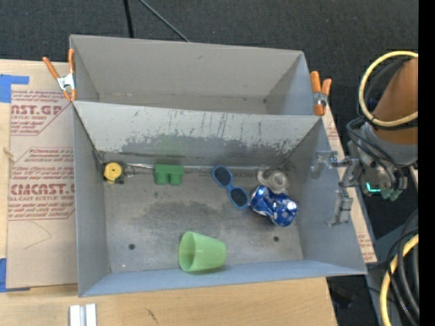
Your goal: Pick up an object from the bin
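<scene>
**Camera view: gripper (338,190) at the bin's (204,94) wall**

The gripper is seen over the bin's side wall; whether it is parted or closed cannot be told. Nearest it a crumpled blue can (275,207) is lying, judged the easiest pick; a green cup (202,252) is set farther off.

dark carpet (238,12), black cable (127,9), wooden tabletop (204,304)
</scene>
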`<state>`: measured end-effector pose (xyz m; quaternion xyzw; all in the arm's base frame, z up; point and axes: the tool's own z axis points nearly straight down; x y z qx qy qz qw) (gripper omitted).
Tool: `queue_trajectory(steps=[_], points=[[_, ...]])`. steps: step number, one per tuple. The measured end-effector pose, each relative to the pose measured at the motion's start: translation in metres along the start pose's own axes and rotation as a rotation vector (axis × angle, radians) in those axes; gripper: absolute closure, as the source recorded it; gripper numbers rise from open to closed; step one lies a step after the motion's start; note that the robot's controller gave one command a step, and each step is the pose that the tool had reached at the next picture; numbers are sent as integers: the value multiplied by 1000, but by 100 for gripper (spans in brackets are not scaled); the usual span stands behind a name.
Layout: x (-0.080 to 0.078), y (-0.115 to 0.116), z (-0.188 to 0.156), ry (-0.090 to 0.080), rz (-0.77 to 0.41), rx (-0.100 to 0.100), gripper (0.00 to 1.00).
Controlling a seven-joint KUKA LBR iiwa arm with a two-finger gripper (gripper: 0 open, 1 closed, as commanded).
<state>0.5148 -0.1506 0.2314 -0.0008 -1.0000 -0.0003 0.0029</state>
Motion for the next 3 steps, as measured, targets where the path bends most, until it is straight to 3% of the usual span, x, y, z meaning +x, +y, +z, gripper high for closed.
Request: queue_trajectory(steps=[1,2,3], points=[[-59,48,165,-5,-168,-2,0],[-59,46,161,-7,-166,1,100],[-38,31,-68,-17,-113,4,100]])
